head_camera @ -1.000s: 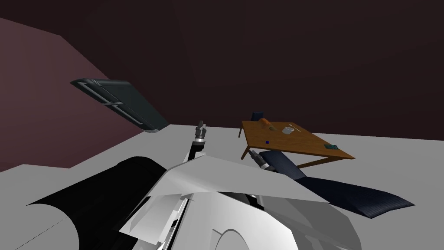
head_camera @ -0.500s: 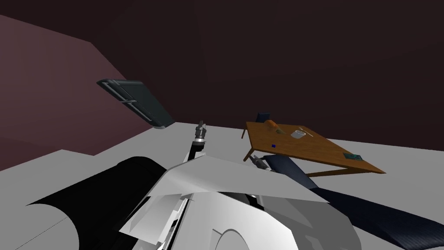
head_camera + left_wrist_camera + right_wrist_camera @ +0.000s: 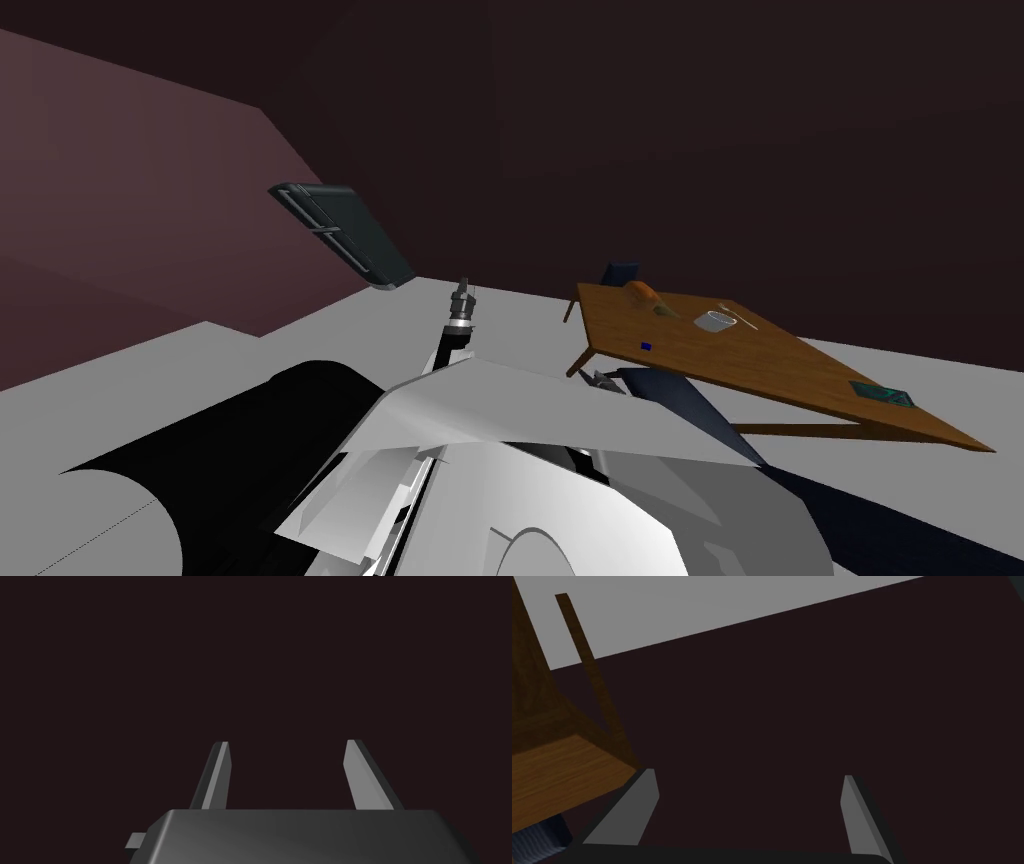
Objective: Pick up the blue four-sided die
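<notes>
Right gripper [image 3: 748,775], its two light grey blade fingers spread and nothing between them, is shown low beside the near corner of the brown wooden table [image 3: 780,365]. In the right wrist view the table's edge and one leg are seen next to one finger. Left gripper [image 3: 287,745] is likewise released and empty, and is raised ahead of the chest, well apart from the table.

The small blue four-sided die [image 3: 646,346] is seen resting on the tabletop near the corner closest to the robot, apart from all other objects. Farther along the top are set a white cup [image 3: 715,321], an orange rounded object [image 3: 643,292] and, towards the near right corner, a flat teal item [image 3: 882,393]. A dark blue chair [image 3: 620,272] is placed behind the table.

The step in hand is judged to be the approach, since the die is not yet between any fingers. It is best done with the right arm. The gripper should first be lifted clear above the table edge and only then carried forward over the die. The fingers should be kept wide, lowered from above, and closed low on opposite faces, because sloped sides are likely to squeeze so small a piece upward and out.
</notes>
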### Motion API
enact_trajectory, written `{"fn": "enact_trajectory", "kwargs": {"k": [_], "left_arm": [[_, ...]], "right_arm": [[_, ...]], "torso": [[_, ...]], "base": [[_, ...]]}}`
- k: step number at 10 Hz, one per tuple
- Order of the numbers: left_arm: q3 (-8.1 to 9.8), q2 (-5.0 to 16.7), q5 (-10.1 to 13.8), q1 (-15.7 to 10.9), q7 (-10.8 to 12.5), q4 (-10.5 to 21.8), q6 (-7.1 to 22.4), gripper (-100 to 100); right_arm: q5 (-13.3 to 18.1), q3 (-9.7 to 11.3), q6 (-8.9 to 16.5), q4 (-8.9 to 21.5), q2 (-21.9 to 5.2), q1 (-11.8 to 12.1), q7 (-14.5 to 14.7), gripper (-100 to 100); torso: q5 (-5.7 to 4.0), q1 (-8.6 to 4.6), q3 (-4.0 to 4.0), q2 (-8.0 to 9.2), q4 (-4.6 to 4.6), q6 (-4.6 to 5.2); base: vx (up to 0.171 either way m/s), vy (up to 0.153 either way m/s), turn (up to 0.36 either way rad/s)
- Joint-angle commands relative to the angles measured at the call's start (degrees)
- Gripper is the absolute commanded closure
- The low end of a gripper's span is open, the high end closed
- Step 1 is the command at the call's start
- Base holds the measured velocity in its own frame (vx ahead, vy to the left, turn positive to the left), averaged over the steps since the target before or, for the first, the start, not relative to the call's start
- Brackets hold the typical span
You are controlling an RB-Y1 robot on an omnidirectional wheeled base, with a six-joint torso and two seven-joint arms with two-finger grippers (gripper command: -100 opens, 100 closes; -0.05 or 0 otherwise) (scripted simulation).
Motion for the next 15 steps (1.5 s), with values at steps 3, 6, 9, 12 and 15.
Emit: {"fn": "enact_trajectory", "kwargs": {"k": [3, 6, 9, 12, 15], "left_arm": [[0.0, 0.0, 0.0, 0.0, 0.0, 0.0, 0.0, 0], [0.01, 0.0, 0.0, 0.0, 0.0, 0.0, 0.0, 0], [0.01, 0.0, 0.0, 0.0, 0.0, 0.0, 0.0, 0], [0.01, 0.0, 0.0, 0.0, 0.0, 0.0, 0.0, 0], [0.0, 0.0, 0.0, 0.0, 0.0, 0.0, 0.0, 0]], "right_arm": [[3.7, 2.8, -0.1, 7.2, -4.1, -1.0, 0.8, -100], [5.6, 3.9, -0.5, 11.4, -5.9, -1.4, 1.0, -100], [5.6, 3.9, -0.5, 12.7, -5.9, -1.4, 1.0, -100], [7.5, 5.0, -0.8, 16.6, -7.6, -1.8, 1.2, -100], [11.5, 7.0, -1.4, 24.1, -10.7, -2.4, 1.4, -100]], "torso": [[-0.01, -0.04, 0.0, 0.0, -0.01, 0.03], [-0.01, -0.05, 0.03, 0.04, 0.01, 0.03], [-0.02, -0.06, 0.03, 0.05, 0.01, 0.04], [-0.02, -0.11, 0.03, 0.04, 0.01, 0.04], [-0.03, -0.2, 0.01, 0.01, 0.01, -0.04]], "base": [[0.014, -0.001, 0.221], [0.002, -0.009, 0.114], [0.001, -0.01, 0.044], [0.001, -0.018, 0.137], [-0.001, -0.041, 0.274]]}}
